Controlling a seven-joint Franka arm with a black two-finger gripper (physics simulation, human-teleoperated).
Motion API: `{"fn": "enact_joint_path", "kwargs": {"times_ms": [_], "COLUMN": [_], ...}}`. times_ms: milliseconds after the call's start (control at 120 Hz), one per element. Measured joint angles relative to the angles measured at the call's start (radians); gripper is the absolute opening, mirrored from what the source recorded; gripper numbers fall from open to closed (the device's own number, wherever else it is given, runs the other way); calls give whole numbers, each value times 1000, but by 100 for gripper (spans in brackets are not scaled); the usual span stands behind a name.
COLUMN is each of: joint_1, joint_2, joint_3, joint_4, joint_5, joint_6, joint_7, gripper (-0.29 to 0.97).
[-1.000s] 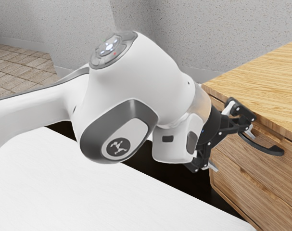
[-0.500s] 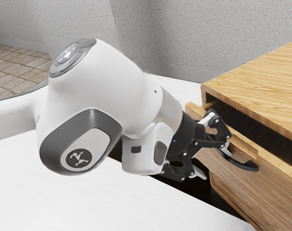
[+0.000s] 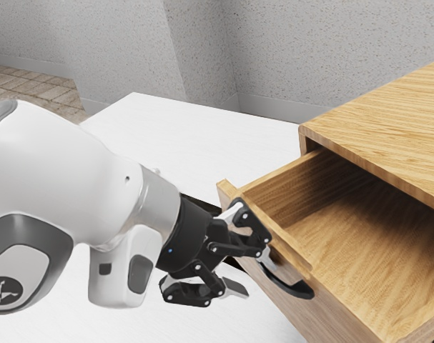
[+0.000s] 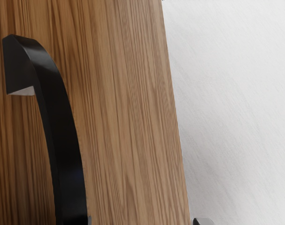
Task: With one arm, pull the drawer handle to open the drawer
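In the exterior view the drawer point(image 3: 288, 182) is seen standing well out of the cabinet point(image 3: 388, 121), its wooden inside laid open. The black handle point(image 3: 288, 280) is carried on the drawer's face, on the side turned away from the cabinet. The gripper point(image 3: 237, 250) is held at the handle's end farther from the cabinet, with its fingers point(image 3: 243, 218) spread wide; whether they touch the handle cannot be told. The white arm point(image 3: 59, 193) is seen reaching toward the cabinet across the white table point(image 3: 188, 136). In the wrist view the drawer front point(image 4: 123, 112) is shown close, its grain running lengthwise, with the curved handle standing off it and the table beyond its edge.
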State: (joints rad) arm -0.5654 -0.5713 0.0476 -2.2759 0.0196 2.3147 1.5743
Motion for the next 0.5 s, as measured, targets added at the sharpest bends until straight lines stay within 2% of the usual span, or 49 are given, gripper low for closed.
{"fn": "enact_joint_path", "kwargs": {"times_ms": [33, 258, 467, 500], "joint_1": [4, 62, 92, 92], "joint_2": [-4, -77, -158, -175], "joint_3": [-3, -65, -100, -101], "joint_4": [-6, -54, -118, -129], "joint_5": [-6, -35, -57, -58], "joint_6": [2, -1, -4, -5], "joint_7": [-2, -12, -20, -21], "gripper": [26, 15, 21, 16]}}
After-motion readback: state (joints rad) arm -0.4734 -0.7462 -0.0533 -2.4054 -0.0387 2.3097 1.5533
